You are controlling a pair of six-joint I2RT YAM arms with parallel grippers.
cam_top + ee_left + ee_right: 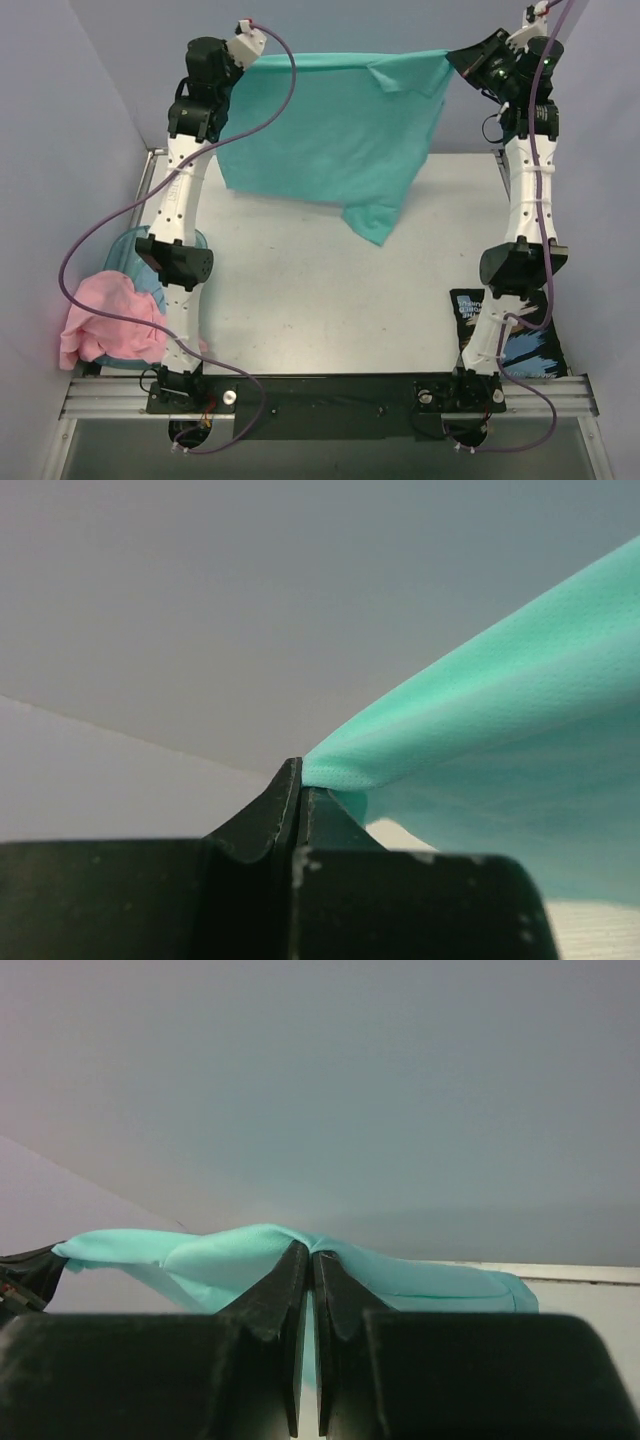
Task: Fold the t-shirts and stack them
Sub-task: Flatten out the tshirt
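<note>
The teal-green t-shirt hangs stretched in the air over the far part of the table, its lower corner drooping toward the table. My left gripper is shut on its top left edge; the left wrist view shows the cloth pinched at my gripper. My right gripper is shut on the top right edge; the right wrist view shows the cloth pinched at my gripper. The pale pink t-shirt lies crumpled at the left edge.
A translucent blue tub sits under the pink shirt, left of my left arm. A dark printed t-shirt lies at the near right by my right arm's base. The white table is walled on three sides.
</note>
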